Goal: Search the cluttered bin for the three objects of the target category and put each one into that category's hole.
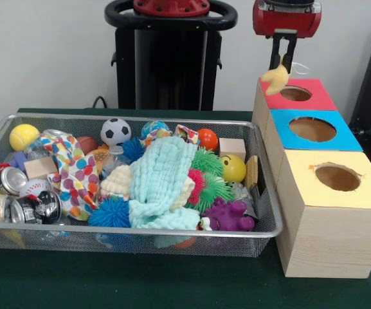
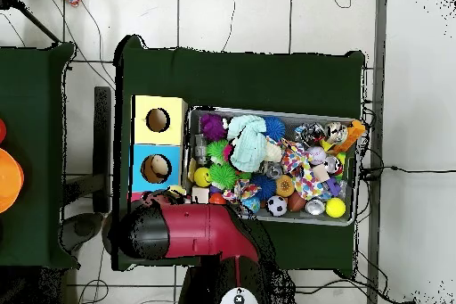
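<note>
— Well, what is seen around the red-surround hole (image 1: 296,94)?

— Close beside its box, the wire-mesh bin (image 1: 134,234) is seen on the green table (image 1: 172,283), heaped with balls, spiky toys and a mint knitted cloth (image 1: 159,183). The hole itself is cut in the top of the pale wooden box farthest back in the row, behind the blue-surround hole (image 1: 312,129) and the yellow-surround hole (image 1: 337,177).

— And the gripper (image 1: 282,63)?

— It is held above the bin-side edge of that red-topped box, its fingers clamped on a small plush animal (image 1: 276,76). The toy is pale yellow and soft, dangling just short of the hole's rim, not yet inside. From overhead, the arm (image 2: 191,229) covers that box.
</note>
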